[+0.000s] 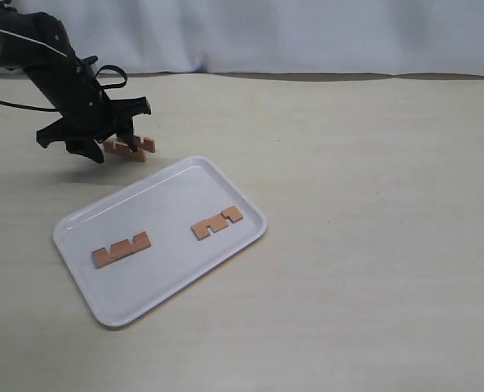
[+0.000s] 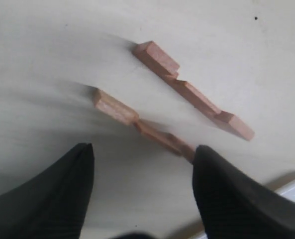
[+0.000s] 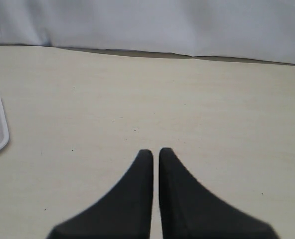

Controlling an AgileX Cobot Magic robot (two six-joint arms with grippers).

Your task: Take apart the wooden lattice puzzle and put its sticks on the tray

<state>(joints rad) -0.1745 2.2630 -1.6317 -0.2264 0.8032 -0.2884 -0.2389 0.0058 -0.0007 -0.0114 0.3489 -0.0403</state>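
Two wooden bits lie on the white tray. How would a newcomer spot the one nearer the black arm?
Find the white tray on the table. Two sticks lie flat on it, apart; this stick is at the end toward the exterior view's left. Its notches open along its far edge, while the other stick looks stepped.
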